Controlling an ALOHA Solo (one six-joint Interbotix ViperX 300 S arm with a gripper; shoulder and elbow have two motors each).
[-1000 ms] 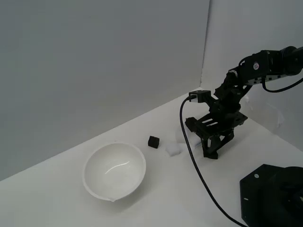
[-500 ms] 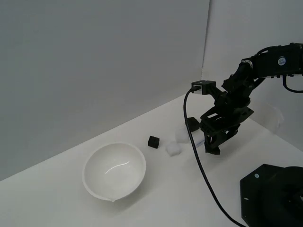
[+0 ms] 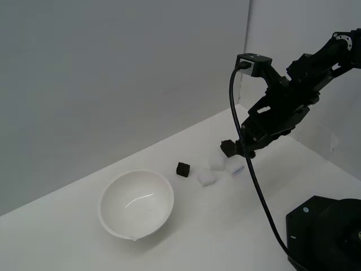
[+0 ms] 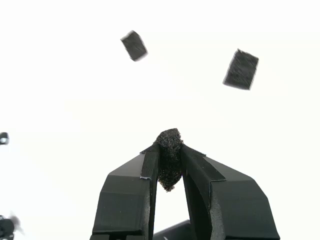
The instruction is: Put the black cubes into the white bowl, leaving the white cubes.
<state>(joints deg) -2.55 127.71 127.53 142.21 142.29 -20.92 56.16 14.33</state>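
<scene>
My gripper [image 3: 247, 151] is lifted above the table at the exterior view's right. In the wrist view the gripper [image 4: 169, 150] is shut on one black cube [image 4: 169, 159]; the fingers hide that cube in the exterior view. Two more black cubes lie on the table, one [image 3: 183, 169] near the bowl and one [image 3: 227, 148] close beside the gripper; both show in the wrist view [image 4: 134, 45] [image 4: 241, 69]. Three white cubes [image 3: 207, 178] [image 3: 216, 162] [image 3: 234, 166] lie between them. The white bowl [image 3: 136, 203] stands empty at the exterior view's left.
A black base block [image 3: 324, 234] fills the lower corner at the exterior view's right. A black cable [image 3: 256, 186] hangs from the wrist down past the cubes. Grey walls stand close behind the table.
The arm has risen from the table and swung up, carrying a black cube off the surface. The bowl and the other cubes have not moved.
</scene>
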